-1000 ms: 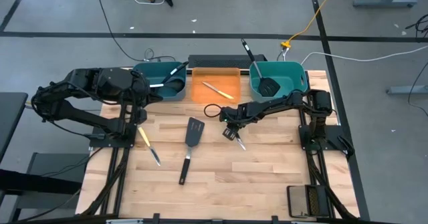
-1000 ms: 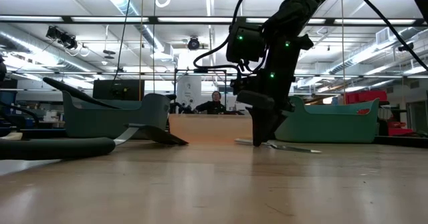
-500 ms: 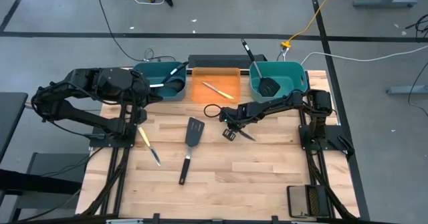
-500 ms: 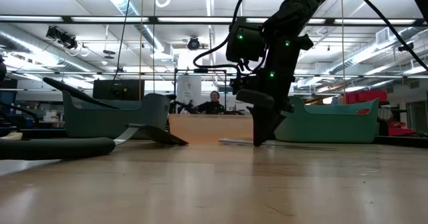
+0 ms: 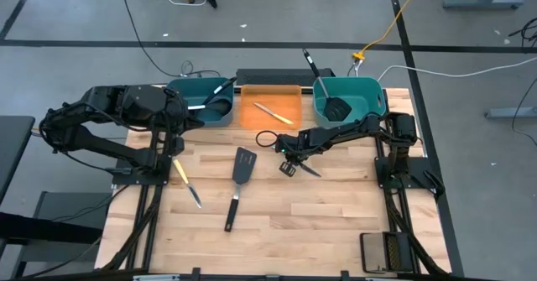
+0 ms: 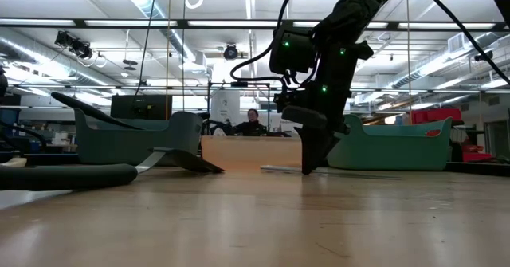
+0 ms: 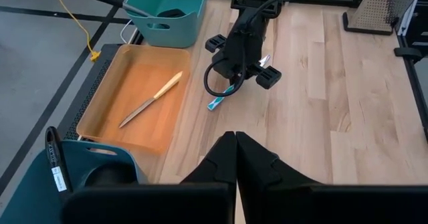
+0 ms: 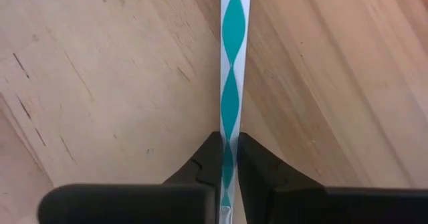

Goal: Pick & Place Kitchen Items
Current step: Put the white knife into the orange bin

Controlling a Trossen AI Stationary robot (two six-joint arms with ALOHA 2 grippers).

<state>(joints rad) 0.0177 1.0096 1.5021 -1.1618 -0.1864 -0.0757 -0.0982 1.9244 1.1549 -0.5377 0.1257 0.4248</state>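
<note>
Between my right gripper's [image 8: 229, 158] two dark fingers [image 8: 206, 158] runs a slim knife handle [image 8: 231, 97] patterned white and teal, and the pads are pressed against both its sides, so I read the fingers as closed on it. From the wrist camera the handle stretches straight ahead of the fingertips over the wooden table [image 8: 100, 83]. From above, the right gripper [image 5: 289, 165] sits down at the table near its middle, with the knife [image 5: 307, 169] poking out just beside it; it lies against the boards, as the low view shows. The left wrist camera shows the teal-patterned end [image 7: 215, 103] sticking out on the gripper's side toward the orange bin [image 7: 107, 90].

My left gripper [image 7: 235, 158] has its fingers pressed together, holding nothing, waiting up beside the left teal bin [image 5: 220, 116].
</note>
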